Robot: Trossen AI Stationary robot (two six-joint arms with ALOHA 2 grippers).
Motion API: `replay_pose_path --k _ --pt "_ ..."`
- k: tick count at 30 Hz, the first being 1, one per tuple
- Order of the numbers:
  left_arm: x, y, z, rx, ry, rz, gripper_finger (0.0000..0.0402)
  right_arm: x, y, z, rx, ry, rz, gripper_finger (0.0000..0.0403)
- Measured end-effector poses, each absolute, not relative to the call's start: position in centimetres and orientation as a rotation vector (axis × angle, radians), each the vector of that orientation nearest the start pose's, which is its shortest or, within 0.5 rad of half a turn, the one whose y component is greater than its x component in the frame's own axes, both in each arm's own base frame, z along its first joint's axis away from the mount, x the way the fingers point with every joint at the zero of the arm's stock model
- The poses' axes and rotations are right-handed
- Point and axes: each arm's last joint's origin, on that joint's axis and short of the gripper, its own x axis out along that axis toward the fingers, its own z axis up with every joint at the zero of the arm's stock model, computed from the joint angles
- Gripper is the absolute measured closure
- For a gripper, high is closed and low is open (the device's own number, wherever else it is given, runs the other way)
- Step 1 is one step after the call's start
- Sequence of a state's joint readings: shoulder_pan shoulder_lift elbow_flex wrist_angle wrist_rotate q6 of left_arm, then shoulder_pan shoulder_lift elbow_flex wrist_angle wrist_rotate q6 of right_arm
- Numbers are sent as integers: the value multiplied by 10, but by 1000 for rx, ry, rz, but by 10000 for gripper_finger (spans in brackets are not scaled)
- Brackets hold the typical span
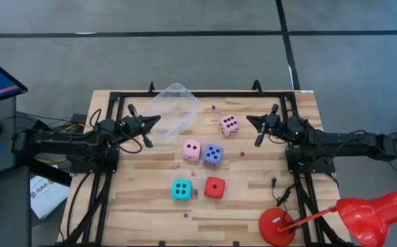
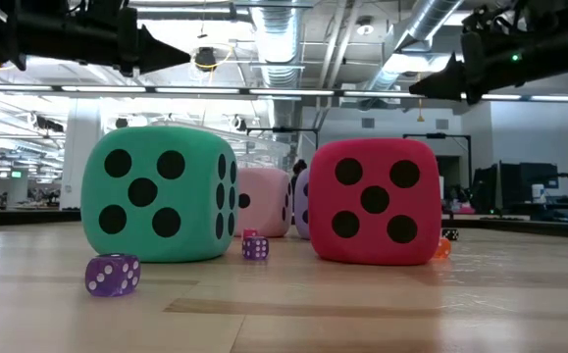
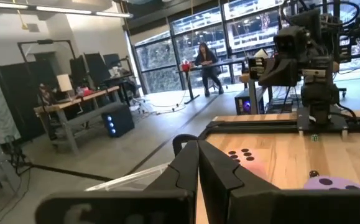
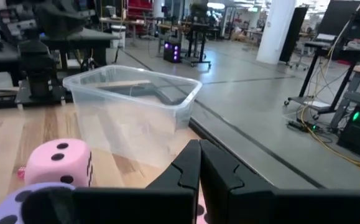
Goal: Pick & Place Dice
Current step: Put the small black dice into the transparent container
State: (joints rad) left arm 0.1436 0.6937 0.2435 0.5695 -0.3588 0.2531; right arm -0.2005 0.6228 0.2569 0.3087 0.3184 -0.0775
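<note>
Five dice lie loose: pink (image 1: 229,125), pink (image 1: 192,149), violet (image 1: 212,154), cyan (image 1: 181,189), red (image 1: 214,187).

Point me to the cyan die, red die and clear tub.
cyan die (image 1: 181,189), high view, top face.
red die (image 1: 214,187), high view, top face.
clear tub (image 4: 186,104), right wrist view, near rim corner.

Dice (image 2: 156,191) matt, soft-looking; tub (image 4: 133,112) clear glossy plastic; table (image 1: 150,206) pale smooth wood.

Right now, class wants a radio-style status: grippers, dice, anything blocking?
Left gripper and right gripper shut, empty, raised at the table's far side. Five dice loose mid-table, none in the clear tub. Nothing in the way.
</note>
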Motion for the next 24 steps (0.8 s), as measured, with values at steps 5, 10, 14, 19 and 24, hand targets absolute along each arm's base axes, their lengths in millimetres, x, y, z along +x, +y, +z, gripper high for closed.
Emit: replay_pose_path --k 5,10,14,19,24 --pt "155 33 230 237 -53 514 401 146 -40 226 -31 41 -573 400" --pt "155 33 229 238 -49 514 398 147 -41 230 38 131 -589 400" --pt "155 33 229 238 -49 514 399 150 -41 234 65 207 -594 400" --pt "155 33 229 238 -49 514 399 155 -42 236 106 300 -603 400" --pt "155 33 229 239 -49 514 399 159 -43 239 173 429 -604 400"
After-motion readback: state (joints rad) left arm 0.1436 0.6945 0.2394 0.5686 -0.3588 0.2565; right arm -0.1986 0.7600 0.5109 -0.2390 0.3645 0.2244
